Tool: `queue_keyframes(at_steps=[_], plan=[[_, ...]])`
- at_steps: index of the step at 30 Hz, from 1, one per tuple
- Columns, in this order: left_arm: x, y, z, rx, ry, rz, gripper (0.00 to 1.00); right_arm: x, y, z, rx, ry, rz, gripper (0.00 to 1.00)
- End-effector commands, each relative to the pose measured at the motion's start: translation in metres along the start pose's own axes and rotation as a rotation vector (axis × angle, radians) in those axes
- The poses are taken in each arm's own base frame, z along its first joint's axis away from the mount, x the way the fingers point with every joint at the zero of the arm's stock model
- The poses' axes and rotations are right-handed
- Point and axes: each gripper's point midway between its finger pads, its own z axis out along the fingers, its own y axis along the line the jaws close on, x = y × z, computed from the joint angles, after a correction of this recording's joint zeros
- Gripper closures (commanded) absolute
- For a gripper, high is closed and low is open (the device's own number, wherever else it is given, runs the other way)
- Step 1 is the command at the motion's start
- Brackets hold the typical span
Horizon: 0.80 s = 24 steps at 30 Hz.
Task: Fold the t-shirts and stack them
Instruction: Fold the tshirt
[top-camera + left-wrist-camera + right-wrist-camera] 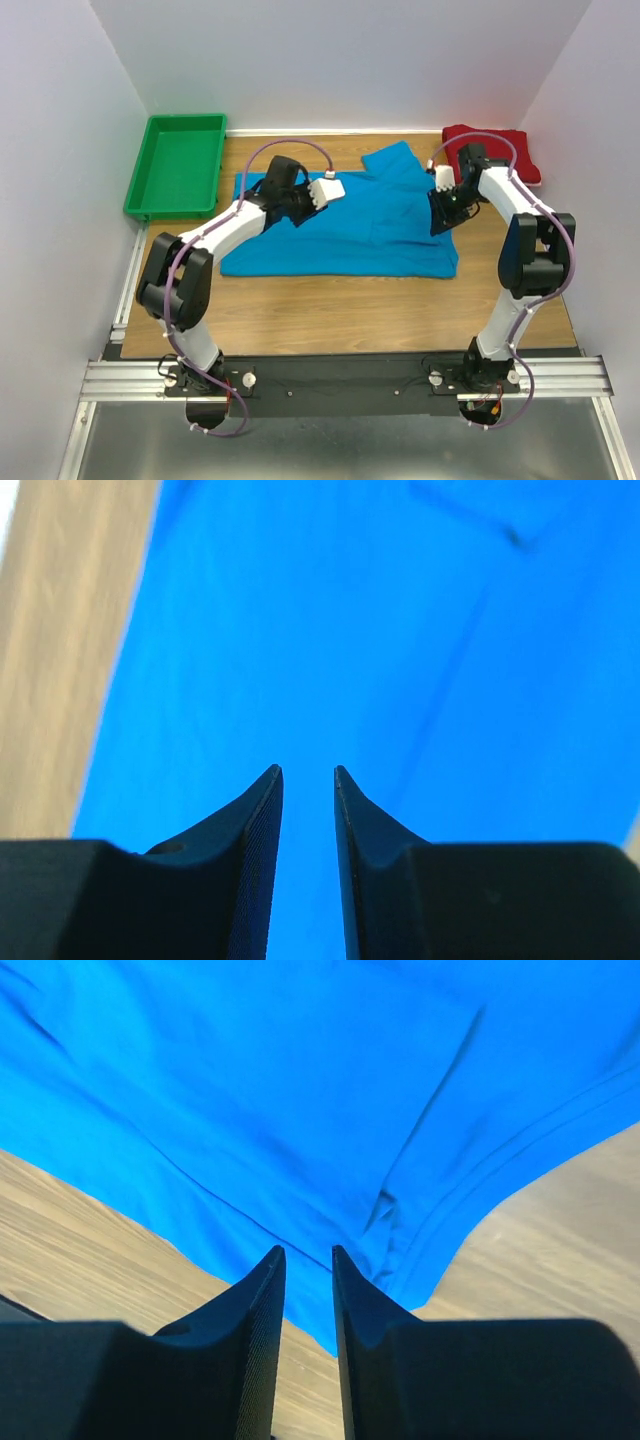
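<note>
The bright blue t-shirt (350, 225) lies spread flat in the middle of the wooden table, one sleeve folded up at the back. The dark red t-shirt (492, 150) lies folded at the back right corner. My left gripper (299, 213) hangs over the blue shirt's back left part. In the left wrist view its jaws (308, 770) stand a narrow gap apart, empty, above blue cloth (350, 630). My right gripper (441, 226) is over the shirt's right edge. Its jaws (308, 1250) also stand slightly apart, empty, above a hemmed corner of blue cloth (300, 1090).
A green plastic tray (176, 165) stands at the back left, beside the blue shirt's corner. White walls close in the table on three sides. Bare wood (350, 310) runs between the shirt's front edge and the arm bases.
</note>
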Motion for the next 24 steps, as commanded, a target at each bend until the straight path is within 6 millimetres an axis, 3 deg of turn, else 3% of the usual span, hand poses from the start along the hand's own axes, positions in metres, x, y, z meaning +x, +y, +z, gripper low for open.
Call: queue_keyframes(at_steps=[1, 9, 10, 13, 15, 19, 21, 24], plan=[[0.069, -0.032, -0.022, 0.083, 0.176, -0.096, 0.66, 0.027, -0.009, 0.02, 0.042, 0.077, -0.035, 0.69], [0.163, -0.048, -0.042, 0.061, 0.412, -0.147, 0.66, 0.069, -0.031, 0.051, 0.121, 0.181, -0.06, 0.7], [0.177, -0.058, -0.044, 0.074, 0.445, -0.142, 0.66, 0.074, -0.032, 0.053, 0.128, 0.194, -0.067, 0.7], [0.198, -0.073, -0.052, 0.084, 0.504, -0.123, 0.66, 0.097, -0.032, 0.056, 0.137, 0.245, -0.086, 0.7], [0.203, -0.084, -0.056, 0.118, 0.508, -0.119, 0.67, 0.112, -0.027, 0.054, 0.136, 0.272, -0.095, 0.7], [0.21, -0.128, -0.075, 0.25, 0.52, -0.11, 0.69, 0.14, -0.007, 0.042, 0.079, 0.309, -0.103, 0.72], [0.204, -0.133, -0.084, 0.257, 0.5, -0.094, 0.69, 0.147, 0.004, 0.034, 0.041, 0.318, -0.106, 0.75], [0.185, -0.124, -0.094, 0.222, 0.446, -0.06, 0.68, 0.152, 0.027, 0.015, -0.039, 0.308, -0.104, 0.74]])
